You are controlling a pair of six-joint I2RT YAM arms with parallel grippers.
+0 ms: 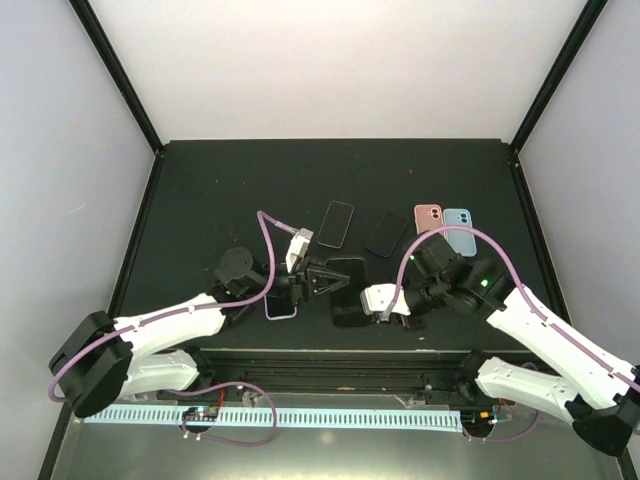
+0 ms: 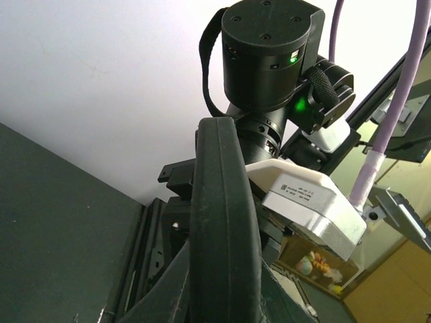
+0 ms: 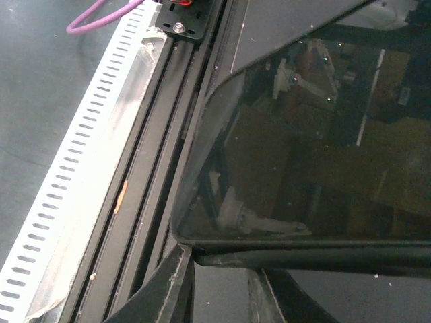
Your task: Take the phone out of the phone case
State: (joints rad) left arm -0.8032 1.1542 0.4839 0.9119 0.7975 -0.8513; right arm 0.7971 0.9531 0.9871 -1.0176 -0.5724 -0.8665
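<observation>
The black phone case [image 2: 222, 222] holds the phone [image 3: 323, 134]: the right wrist view shows the glossy screen seated inside the dark rim, with no corner visibly lifted out. The left claw [image 1: 318, 281] is clenched on the case, whose thick rounded edge stands upright between its fingers. The right claw [image 1: 366, 304] is closing at the opposite side, the rim just beyond its fingertips. The cased phone thus spans the gap between the two claws, held by the left one well above the table [image 1: 200, 200]. Beyond the claws lie two bare black phones [image 1: 336, 223], with a pink case [image 1: 428, 217] and a blue case [image 1: 460, 230] side by side past the right claw; whether those two hold anything cannot be told. A lavender-rimmed case [image 1: 281, 309] lies just beside the left claw.
</observation>
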